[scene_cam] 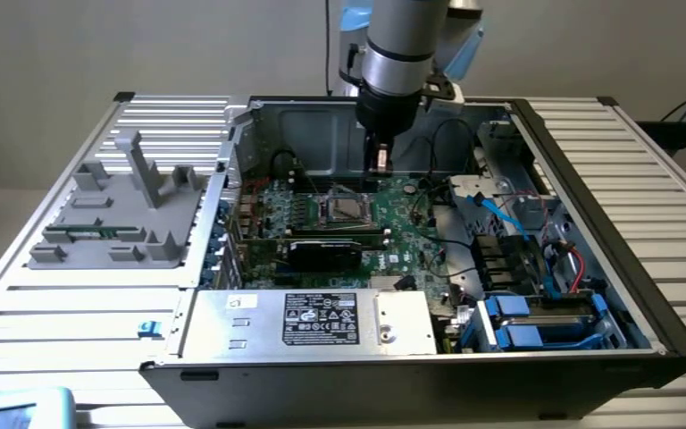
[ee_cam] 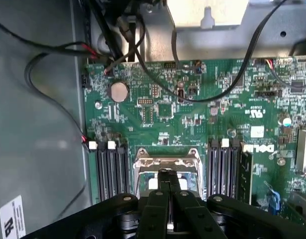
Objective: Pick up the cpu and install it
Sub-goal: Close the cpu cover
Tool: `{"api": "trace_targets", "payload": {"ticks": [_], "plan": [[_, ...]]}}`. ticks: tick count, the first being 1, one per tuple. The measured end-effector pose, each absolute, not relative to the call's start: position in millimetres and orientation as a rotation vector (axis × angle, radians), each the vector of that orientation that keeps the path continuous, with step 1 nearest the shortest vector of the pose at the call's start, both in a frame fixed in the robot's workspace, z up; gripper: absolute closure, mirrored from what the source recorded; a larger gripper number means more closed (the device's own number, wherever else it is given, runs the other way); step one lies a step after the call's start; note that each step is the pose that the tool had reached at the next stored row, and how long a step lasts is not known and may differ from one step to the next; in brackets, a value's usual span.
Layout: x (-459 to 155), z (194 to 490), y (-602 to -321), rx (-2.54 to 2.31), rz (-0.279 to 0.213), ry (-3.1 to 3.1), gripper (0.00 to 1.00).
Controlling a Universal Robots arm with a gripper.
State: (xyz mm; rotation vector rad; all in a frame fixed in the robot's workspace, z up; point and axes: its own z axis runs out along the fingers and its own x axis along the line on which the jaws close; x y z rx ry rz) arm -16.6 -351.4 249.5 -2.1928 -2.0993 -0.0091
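Closed pincer (ee_cam: 166, 174) above the metal-framed socket (ee_cam: 143, 162) on the green motherboard (ee_cam: 192, 114)

Gripper (ee_cam: 166, 175) matt black plastic; socket frame (ee_cam: 153, 162) shiny metal; motherboard (ee_cam: 192, 119) glossy.

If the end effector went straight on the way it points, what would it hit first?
Probably the chip lying in the metal socket frame on the motherboard. In the wrist view the shut end effector points right at it, though depth is unclear.
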Motion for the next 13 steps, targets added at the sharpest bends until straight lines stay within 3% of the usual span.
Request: {"api": "trace_targets", "payload": {"ticks": [13], "plan": [[-61, 243, -352, -2.203, -0.034, -2.111, 0.89]]}}
